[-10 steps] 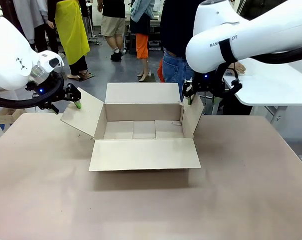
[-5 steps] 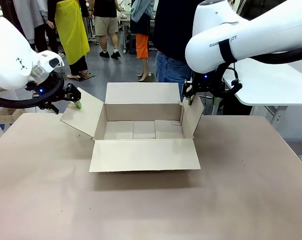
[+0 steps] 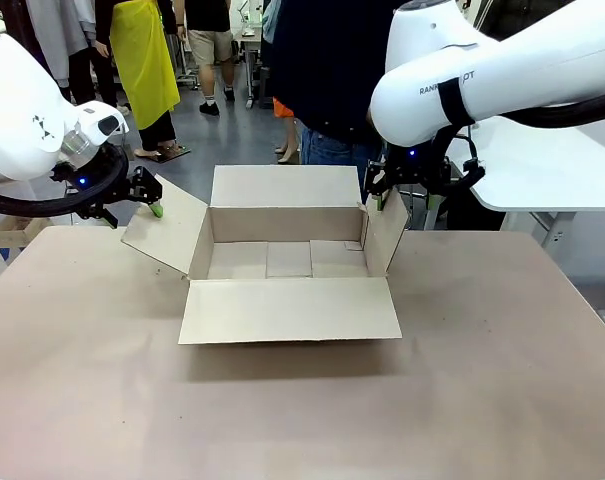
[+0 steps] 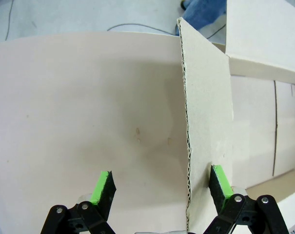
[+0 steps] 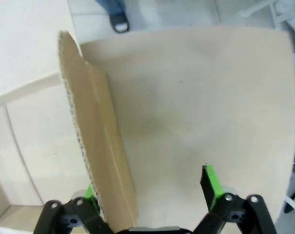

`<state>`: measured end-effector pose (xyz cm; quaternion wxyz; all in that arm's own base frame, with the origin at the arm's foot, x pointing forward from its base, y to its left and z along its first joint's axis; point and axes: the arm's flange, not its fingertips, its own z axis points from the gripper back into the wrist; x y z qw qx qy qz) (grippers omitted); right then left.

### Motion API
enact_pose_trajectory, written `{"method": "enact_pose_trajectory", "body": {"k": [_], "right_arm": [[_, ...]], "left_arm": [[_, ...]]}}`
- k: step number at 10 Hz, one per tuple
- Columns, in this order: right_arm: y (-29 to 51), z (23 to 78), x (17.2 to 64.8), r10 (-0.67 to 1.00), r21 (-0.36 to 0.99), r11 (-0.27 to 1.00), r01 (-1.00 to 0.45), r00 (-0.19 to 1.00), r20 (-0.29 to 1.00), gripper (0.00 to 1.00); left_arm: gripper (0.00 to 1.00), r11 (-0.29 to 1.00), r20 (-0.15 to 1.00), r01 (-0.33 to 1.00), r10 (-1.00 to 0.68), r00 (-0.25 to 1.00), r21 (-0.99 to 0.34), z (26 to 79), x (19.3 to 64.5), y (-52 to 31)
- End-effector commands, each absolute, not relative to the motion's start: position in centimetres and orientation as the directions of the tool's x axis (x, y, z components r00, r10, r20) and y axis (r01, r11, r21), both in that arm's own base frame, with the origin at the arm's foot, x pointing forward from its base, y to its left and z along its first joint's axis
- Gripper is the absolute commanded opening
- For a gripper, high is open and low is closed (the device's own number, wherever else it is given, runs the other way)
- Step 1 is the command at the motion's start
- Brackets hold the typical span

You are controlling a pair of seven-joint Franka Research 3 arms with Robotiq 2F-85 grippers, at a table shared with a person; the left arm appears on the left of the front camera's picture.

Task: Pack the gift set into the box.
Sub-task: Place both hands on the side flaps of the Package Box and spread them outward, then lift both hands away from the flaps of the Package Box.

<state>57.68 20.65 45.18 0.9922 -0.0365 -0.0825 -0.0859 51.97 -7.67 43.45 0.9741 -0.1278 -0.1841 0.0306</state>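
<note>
**Both grippers astride the side flaps of the open box**

At left, the left gripper [image 3: 154, 206] hangs at the outer edge of the box's left flap [image 3: 162, 232]. Its fingers [image 4: 103, 183] are spread, with the flap's corrugated edge standing between them. The box [image 3: 287, 225] sits mid-table [image 3: 302, 420] with all four flaps open – the near flap [image 3: 290, 308] sticks outward above the table and the far flap [image 3: 287, 185] stands upright. A person [image 3: 322, 70] in a dark top stands behind it. At right, the right gripper [image 3: 382, 196] likewise straddles the raised right flap [image 3: 384, 232], fingers [image 5: 210, 184] apart – one on each side.
</note>
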Motion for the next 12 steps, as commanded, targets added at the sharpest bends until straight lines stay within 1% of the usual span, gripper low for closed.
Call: {"method": "enact_pose_trajectory", "body": {"k": [1, 2, 4, 5, 12], "right_arm": [[14.2, 44.2, 56.9, -0.180, 0.120, 0.978, 0.169, 0.980, 0.081, 1.00], [11.8, 43.3, 56.8, -0.219, 0.164, 0.964, 0.208, 0.974, 0.051, 1.00], [9.9, 40.8, 57.6, -0.292, 0.185, 0.939, 0.290, 0.956, -0.018, 1.00], [11.8, 43.1, 57.8, -0.242, 0.126, 0.964, 0.234, 0.969, 0.052, 1.00], [11.8, 43.1, 57.8, -0.242, 0.126, 0.964, 0.234, 0.969, 0.052, 1.00]], "left_arm": [[1.00, 0.968, 0.350, -0.027, 0.116, 0.930, -0.251, 43.6, 51.9, -7.8], [1.00, 0.968, 0.350, -0.027, 0.116, 0.930, -0.251, 43.6, 51.9, -7.8], [1.00, 0.968, 0.350, -0.027, 0.116, 0.930, -0.251, 43.6, 51.9, -7.8], [1.00, 0.968, 0.350, -0.027, 0.116, 0.930, -0.251, 43.6, 51.9, -7.8], [1.00, 0.968, 0.350, -0.027, 0.116, 0.930, -0.251, 43.6, 51.9, -7.8]]}}
